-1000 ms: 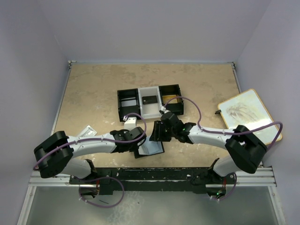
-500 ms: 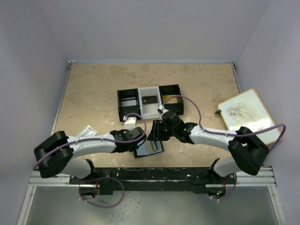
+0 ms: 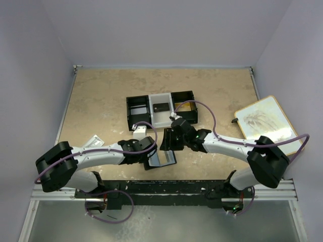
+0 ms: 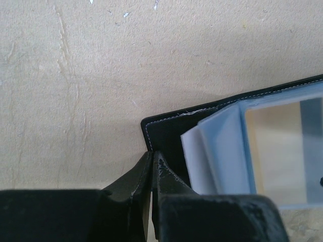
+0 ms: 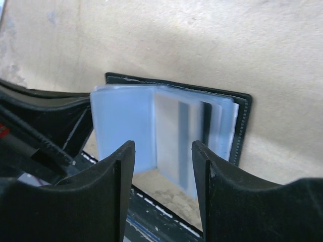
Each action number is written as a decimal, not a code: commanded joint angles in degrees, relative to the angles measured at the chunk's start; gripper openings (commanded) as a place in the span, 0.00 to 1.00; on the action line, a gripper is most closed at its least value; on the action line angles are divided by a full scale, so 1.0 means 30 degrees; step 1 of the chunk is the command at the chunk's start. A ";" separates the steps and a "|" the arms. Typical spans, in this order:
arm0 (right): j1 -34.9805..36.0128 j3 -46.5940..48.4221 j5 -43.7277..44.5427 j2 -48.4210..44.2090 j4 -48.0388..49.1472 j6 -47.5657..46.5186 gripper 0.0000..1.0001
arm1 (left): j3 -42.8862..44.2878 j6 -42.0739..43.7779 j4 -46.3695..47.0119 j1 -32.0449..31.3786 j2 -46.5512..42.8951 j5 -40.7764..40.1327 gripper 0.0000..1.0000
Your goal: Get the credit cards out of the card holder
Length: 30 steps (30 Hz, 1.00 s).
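The card holder (image 3: 162, 159) lies open near the table's front edge, a black bifold with pale-blue clear sleeves (image 5: 126, 121). My left gripper (image 4: 151, 154) is shut on the left edge of its black cover (image 4: 164, 128). My right gripper (image 5: 162, 151) hovers open just above the fanned sleeves, one finger (image 5: 120, 171) on each side of a raised leaf. A tan credit card (image 4: 275, 151) shows inside one sleeve; in the right wrist view it looks greyish (image 5: 174, 133). A dark card (image 3: 161, 107) and a gold one (image 3: 184, 106) lie in the tray.
A black-and-white three-compartment tray (image 3: 151, 120) stands mid-table behind the grippers. A small white packet (image 3: 94, 140) lies behind the left arm. A wooden-framed board (image 3: 265, 122) rests at the right edge. Walls close the table in on three sides.
My right gripper has shifted slightly left and down over the card holder. A sleeve leaf has lifted from flat to standing. The left gripper has kept its hold.
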 commanded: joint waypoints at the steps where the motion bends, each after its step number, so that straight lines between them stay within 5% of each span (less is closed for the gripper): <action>1: 0.0151 0.1288 0.2186 -0.0283 -0.2111 -0.0209 0.53 | 0.0239 -0.0019 -0.0200 0.0104 -0.0898 -0.0757 0.00; 7: 0.0802 0.1762 0.2254 0.0230 -0.2178 -0.0279 0.51 | 0.0222 -0.0016 -0.0200 0.0097 -0.0855 -0.0789 0.00; 19: 0.1766 0.2056 -0.2411 0.3024 0.2710 -0.0899 0.47 | 0.0017 -0.0509 -0.0586 0.0097 -0.1541 -0.1234 0.01; 27: 0.2209 0.2512 -0.1847 0.4726 0.1623 -0.1161 0.34 | 0.0594 -0.1165 -0.2308 0.0190 -0.3566 -0.2826 0.15; 30: 0.2364 0.2094 -0.1472 0.4684 0.1675 -0.0929 0.28 | 0.0899 -0.0626 -0.2096 0.0554 -0.4301 -0.3106 0.30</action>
